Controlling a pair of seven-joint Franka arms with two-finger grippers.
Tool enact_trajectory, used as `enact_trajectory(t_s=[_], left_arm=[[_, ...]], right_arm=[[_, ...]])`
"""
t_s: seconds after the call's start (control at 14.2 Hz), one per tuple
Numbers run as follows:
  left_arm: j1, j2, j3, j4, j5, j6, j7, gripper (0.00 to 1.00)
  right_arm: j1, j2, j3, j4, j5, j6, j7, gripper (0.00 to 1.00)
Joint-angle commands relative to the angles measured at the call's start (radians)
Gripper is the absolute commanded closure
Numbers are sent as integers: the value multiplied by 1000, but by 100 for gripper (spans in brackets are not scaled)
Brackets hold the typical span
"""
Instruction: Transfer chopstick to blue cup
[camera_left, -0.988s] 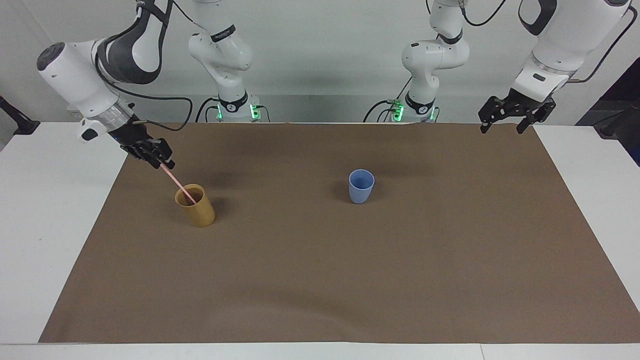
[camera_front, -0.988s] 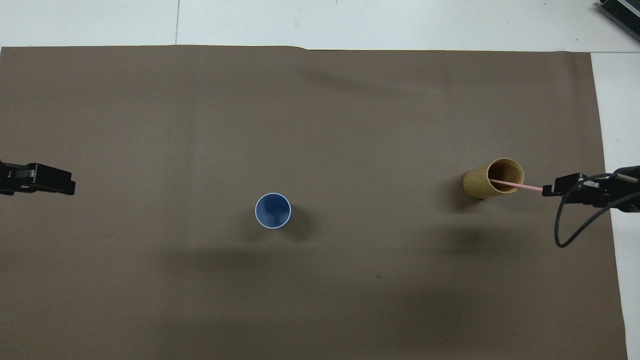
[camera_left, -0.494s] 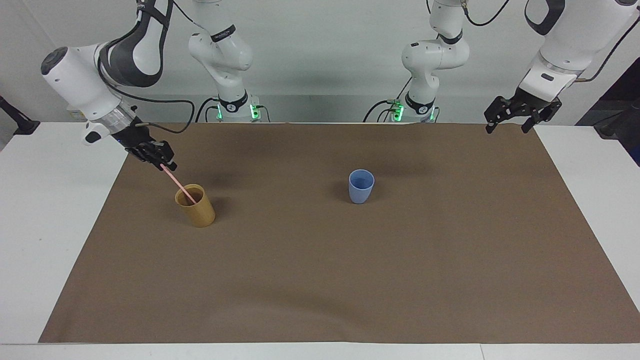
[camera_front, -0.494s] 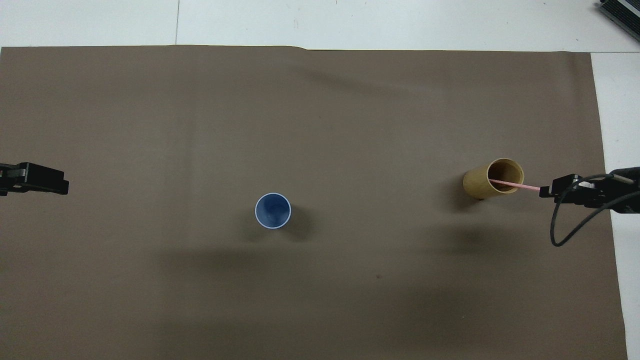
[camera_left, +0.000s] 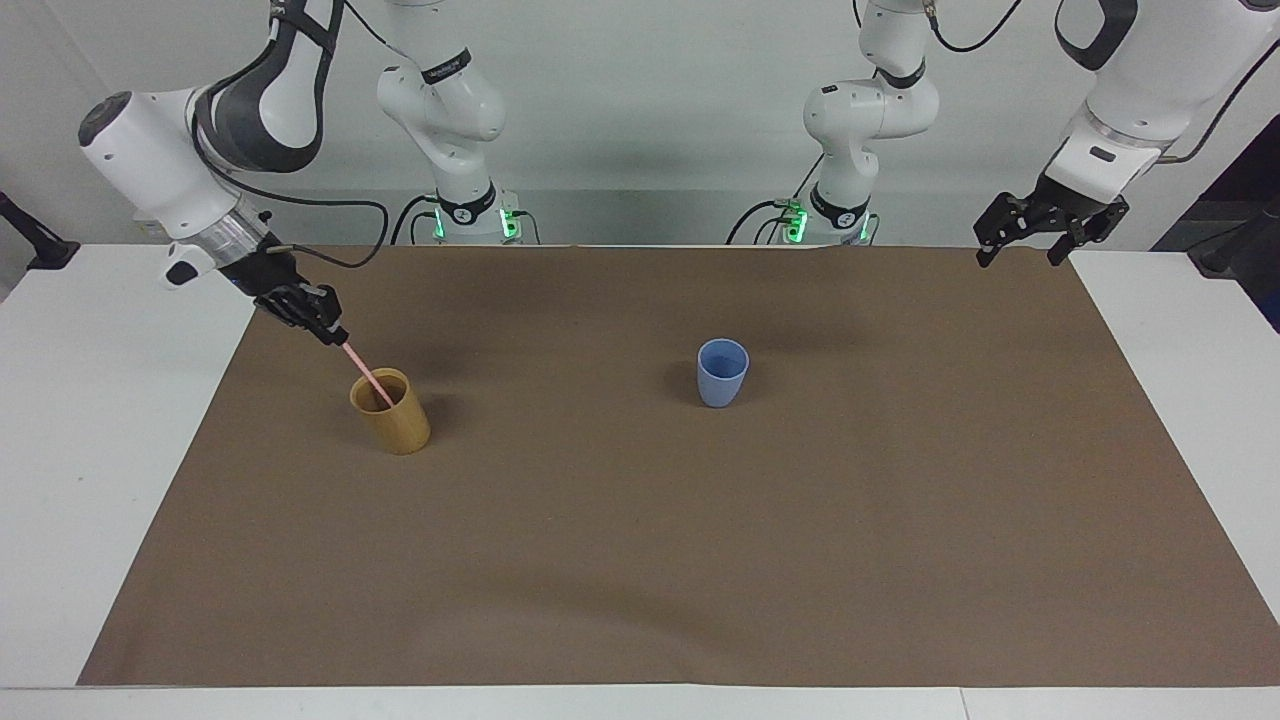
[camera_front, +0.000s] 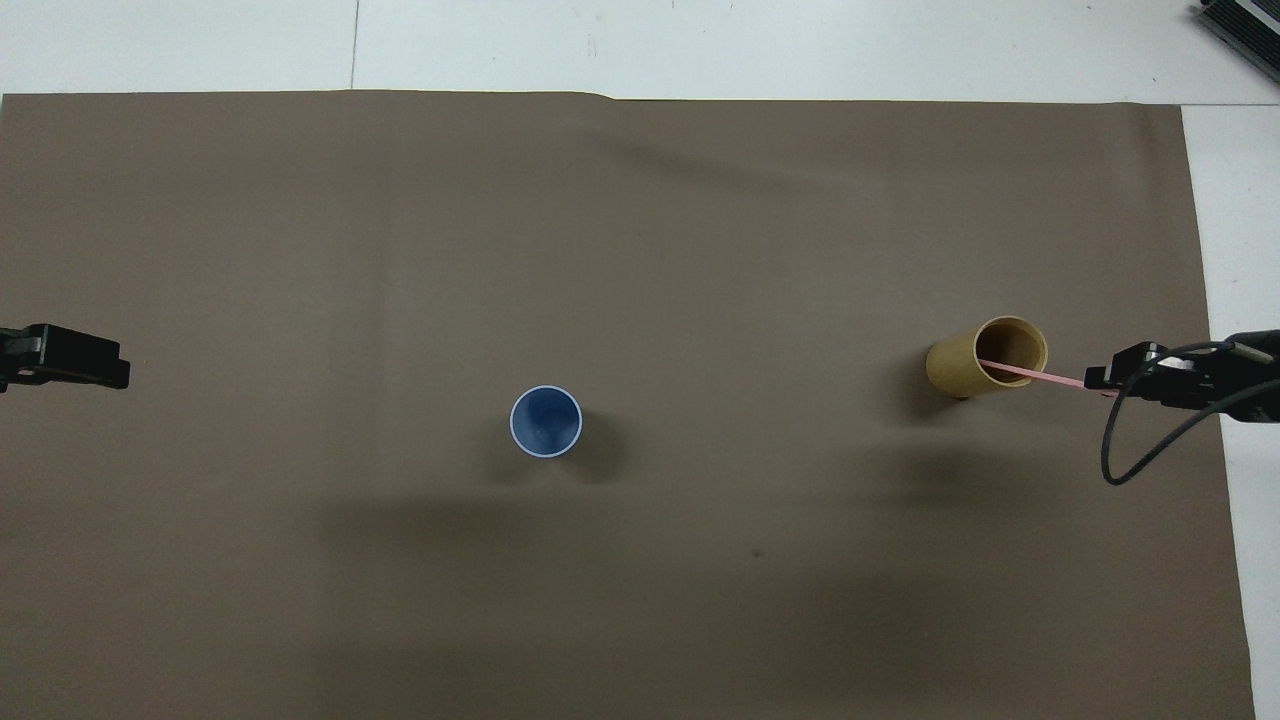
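The pale pink chopstick (camera_left: 364, 371) (camera_front: 1030, 373) leans in a tan cylindrical cup (camera_left: 393, 420) (camera_front: 955, 368) at the right arm's end of the brown mat. Its upper end sticks out toward that end of the table. My right gripper (camera_left: 335, 333) (camera_front: 1097, 381) is closing around that upper end, low over the mat beside the tan cup. The blue cup (camera_left: 722, 375) (camera_front: 546, 421) stands upright and empty near the mat's middle. My left gripper (camera_left: 1020, 258) (camera_front: 118, 368) waits open in the air over the mat's edge at the left arm's end, holding nothing.
A brown mat (camera_left: 640, 560) covers most of the white table (camera_left: 110, 420). The right arm's black cable (camera_front: 1130, 460) loops down by its wrist. A dark device (camera_front: 1245, 25) lies on the table's farthest corner at the right arm's end.
The right gripper's fingers have drawn closer together around the chopstick's upper end. The left gripper has drifted a little outward toward its own end. Cups and chopstick have not moved.
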Motion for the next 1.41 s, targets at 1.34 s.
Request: enact_trajectory(t_s=[1.34], left_arm=[[-9,1,8,18,12,-18,-3,0]], right_arm=[[-2,-33,4,-47,21,1,-22,100]])
